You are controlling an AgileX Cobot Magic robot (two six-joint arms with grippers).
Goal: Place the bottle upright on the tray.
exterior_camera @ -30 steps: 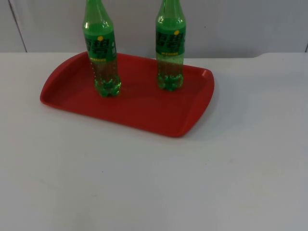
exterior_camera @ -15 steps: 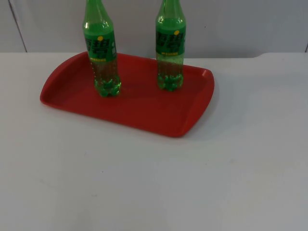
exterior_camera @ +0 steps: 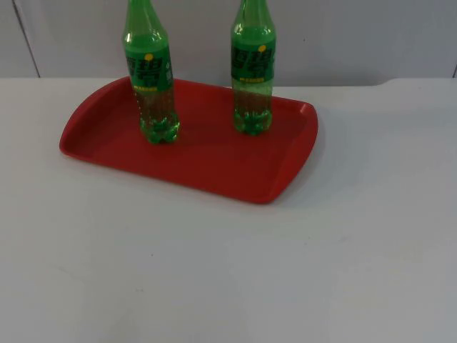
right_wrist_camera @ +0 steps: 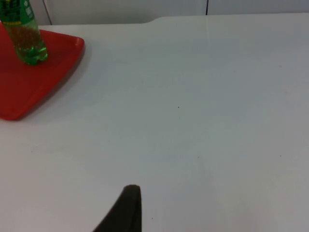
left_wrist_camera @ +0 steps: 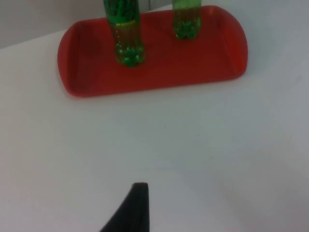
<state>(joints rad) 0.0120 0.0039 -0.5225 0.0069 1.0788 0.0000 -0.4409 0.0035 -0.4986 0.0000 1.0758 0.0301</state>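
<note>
You have the table [exterior_camera: 228, 271] in front of you, white and wide, and on its far left part lies the tray [exterior_camera: 214, 171], red and turned a little askew. On the tray stand two green bottles. The left bottle [exterior_camera: 151, 86] stands a little left of the tray's middle, and the right bottle [exterior_camera: 252, 78] stands near its far right corner. They are well apart and do not touch.

Both bottles have their long axis vertical. The necks point up and the bases sit flat on the tray floor. I see no tilt in either one. In the left wrist view it is the same: the nearer bottle [left_wrist_camera: 124, 34] and the further one [left_wrist_camera: 186, 19] both stand upright on the red surface.

In my judgement the placing step is already done, because no bottle lies on the table outside the tray. The next move, if you make any, asks only to hold the arms away, so that nothing pushes a bottle over.

The left gripper [left_wrist_camera: 133, 210] waits above bare table in front of the tray. The right gripper [right_wrist_camera: 124, 210] waits above the table to the right of the tray. For each one you see only a single black fingertip, so I cannot tell whether the fingers are apart or together. Neither one holds anything that I can see.
</note>
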